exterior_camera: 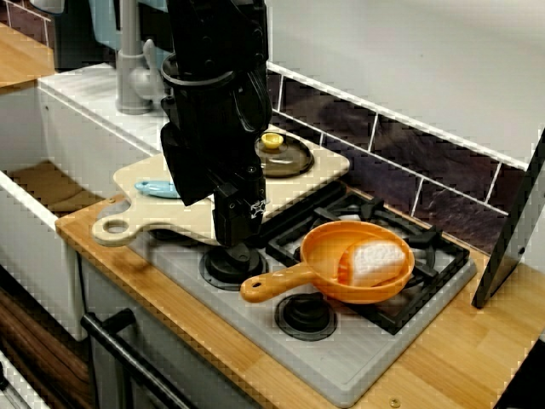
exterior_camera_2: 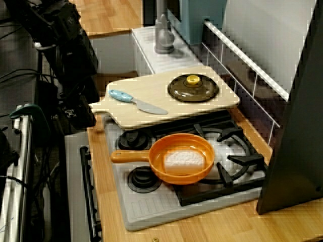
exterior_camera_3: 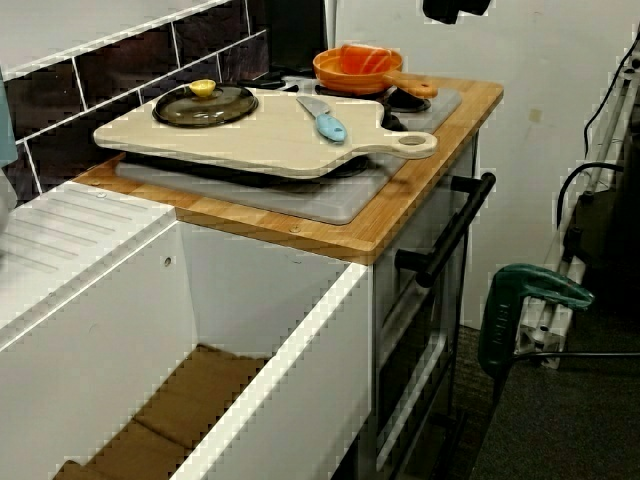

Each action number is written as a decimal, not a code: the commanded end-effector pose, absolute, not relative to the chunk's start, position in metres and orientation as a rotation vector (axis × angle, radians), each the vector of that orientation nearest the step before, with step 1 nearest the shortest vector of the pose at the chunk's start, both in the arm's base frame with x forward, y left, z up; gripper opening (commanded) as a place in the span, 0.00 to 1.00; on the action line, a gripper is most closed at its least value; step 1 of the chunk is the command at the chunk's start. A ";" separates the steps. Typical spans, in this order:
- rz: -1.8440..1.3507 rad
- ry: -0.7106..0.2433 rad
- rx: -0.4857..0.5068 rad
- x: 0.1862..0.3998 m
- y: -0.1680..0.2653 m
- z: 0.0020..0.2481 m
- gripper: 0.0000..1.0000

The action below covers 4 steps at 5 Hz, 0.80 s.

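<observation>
black robot gripper [exterior_camera: 232, 237] hangs near the handle of the round orange plastic frying pan [exterior_camera: 312, 256] on the grey stove [exterior_camera: 341, 366]; finger spacing cannot be determined.

I see a white wall [exterior_camera: 426, 60] over a dark tiled backsplash [exterior_camera: 443, 183], a wooden countertop [exterior_camera: 460, 358], and a white sink [exterior_camera_3: 270, 300] with a grey faucet [exterior_camera: 132, 77]. Black oven handle [exterior_camera_3: 455, 232] below, dark carpeted floor [exterior_camera_3: 570, 420]. Even indoor light.
</observation>
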<state>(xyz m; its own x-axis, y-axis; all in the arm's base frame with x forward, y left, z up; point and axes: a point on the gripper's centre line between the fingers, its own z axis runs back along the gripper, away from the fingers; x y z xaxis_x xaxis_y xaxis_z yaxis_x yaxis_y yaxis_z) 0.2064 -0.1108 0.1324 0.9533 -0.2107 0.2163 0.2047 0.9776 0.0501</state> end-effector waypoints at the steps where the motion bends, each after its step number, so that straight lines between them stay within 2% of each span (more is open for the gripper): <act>1: -0.272 -0.282 0.020 0.213 -0.126 0.140 1.00; 3: -0.290 -0.255 0.031 0.239 -0.127 0.113 1.00; 4: -0.309 -0.235 0.036 0.243 -0.129 0.099 1.00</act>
